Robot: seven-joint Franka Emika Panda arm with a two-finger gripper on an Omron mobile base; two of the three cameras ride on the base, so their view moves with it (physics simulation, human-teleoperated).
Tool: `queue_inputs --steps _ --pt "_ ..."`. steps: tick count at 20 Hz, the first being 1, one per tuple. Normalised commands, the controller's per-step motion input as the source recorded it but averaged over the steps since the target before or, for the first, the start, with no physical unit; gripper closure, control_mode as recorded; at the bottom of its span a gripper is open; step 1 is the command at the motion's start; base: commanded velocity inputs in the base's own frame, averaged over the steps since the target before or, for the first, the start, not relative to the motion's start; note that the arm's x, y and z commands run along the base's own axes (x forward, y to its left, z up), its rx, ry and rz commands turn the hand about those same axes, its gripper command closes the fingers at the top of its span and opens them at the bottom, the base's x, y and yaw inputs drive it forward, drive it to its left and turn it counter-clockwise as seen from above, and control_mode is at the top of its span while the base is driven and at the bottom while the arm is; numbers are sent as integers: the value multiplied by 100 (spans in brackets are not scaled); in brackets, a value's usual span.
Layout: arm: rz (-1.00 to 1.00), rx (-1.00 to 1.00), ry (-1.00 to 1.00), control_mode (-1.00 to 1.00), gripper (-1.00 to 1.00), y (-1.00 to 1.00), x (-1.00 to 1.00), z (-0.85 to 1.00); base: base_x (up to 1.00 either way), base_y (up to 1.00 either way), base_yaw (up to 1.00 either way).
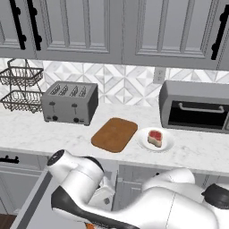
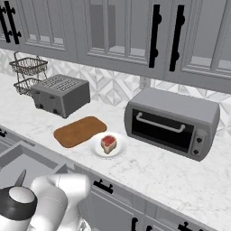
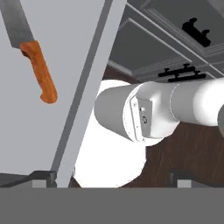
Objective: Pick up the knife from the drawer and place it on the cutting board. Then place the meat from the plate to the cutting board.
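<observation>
lying flat on the grey floor of the open drawer [image 3: 26, 131], the knife [image 3: 33, 52] shows in the hand view with its orange-brown handle toward the middle of the drawer floor and its grey blade running off the top edge of that view. the drawer's side wall crosses the hand view as a slanted grey strip just beside the knife. the gripper [image 3: 111, 183] sits apart from the knife, its two dark tips spread wide and holding nothing. on the marble counter [image 1: 27, 129] the cutting board [image 1: 115, 134] lies bare near the front edge, in front of the toaster [image 1: 70, 102]. just beside the board's right side sits the plate [image 1: 167, 142], carrying the meat [image 1: 155, 137]. a toaster oven [image 2: 171, 122] stands behind the plate by the back wall.
</observation>
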Motion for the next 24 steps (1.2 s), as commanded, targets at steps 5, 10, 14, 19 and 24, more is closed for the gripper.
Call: queue_inputs --steps 5,10,14,19,24 --pt "2 13 -11 -100 -100 -24 -1 -27 0 0 0" --pt "2 13 -7 -100 -100 -16 1 -14 0 0 0" --pt "2 12 3 -100 -100 -1 23 -7 0 0 0" --pt "8 7 10 -100 -100 1 30 -6 0 0 0" --pt "18 0 10 -100 -100 25 13 -10 0 0 0"
